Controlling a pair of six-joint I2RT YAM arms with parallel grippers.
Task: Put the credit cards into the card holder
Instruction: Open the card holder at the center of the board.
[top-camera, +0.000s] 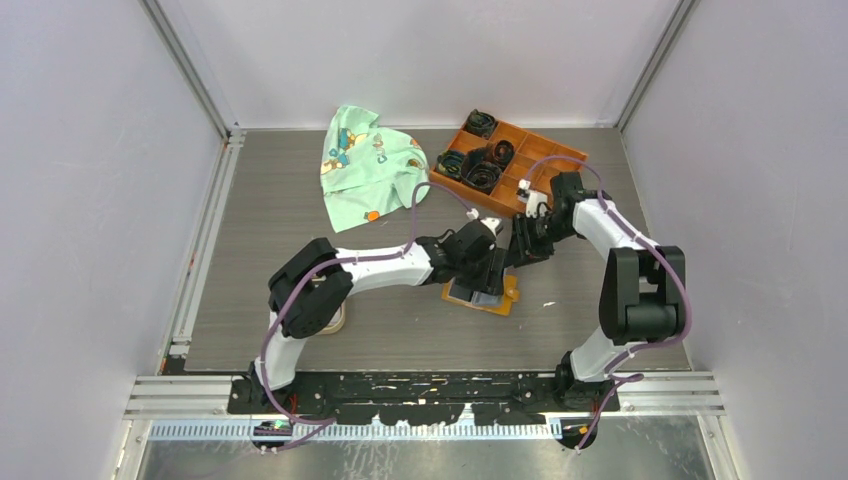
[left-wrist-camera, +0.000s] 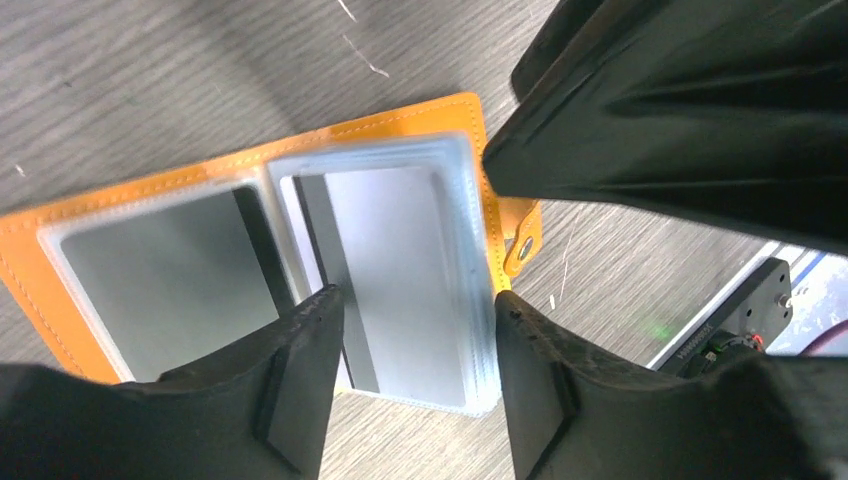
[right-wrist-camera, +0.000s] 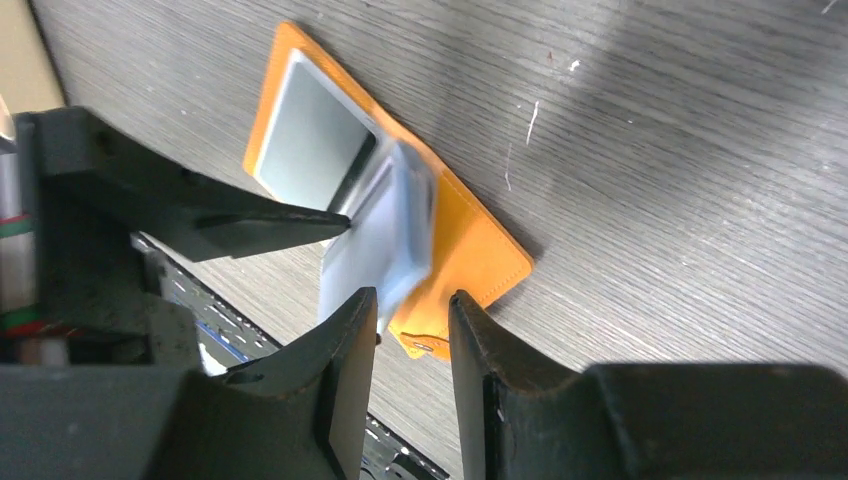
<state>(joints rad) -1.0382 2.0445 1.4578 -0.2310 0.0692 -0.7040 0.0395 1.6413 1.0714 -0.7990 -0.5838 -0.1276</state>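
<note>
The orange card holder (left-wrist-camera: 470, 120) lies open on the table, its pale grey-blue slots facing up. A grey credit card with a dark stripe (left-wrist-camera: 400, 260) sits in the right-hand stack of slots, and another grey card (left-wrist-camera: 160, 280) sits in the left slot. My left gripper (left-wrist-camera: 415, 320) is open just above the right stack, one finger on each side and gripping nothing. My right gripper (right-wrist-camera: 410, 300) hovers partly open over the snap tab (right-wrist-camera: 425, 345) at the holder's edge, its left finger close to the raised slots (right-wrist-camera: 385, 235). In the top view both grippers meet over the holder (top-camera: 508, 293).
An orange compartmented tray (top-camera: 555, 155) holding dark coiled items stands at the back right. A pale green printed cloth (top-camera: 365, 165) lies at the back left. A tan dish (top-camera: 338, 322) peeks out beneath the left arm. The black mounting rail (top-camera: 430, 385) runs along the near edge.
</note>
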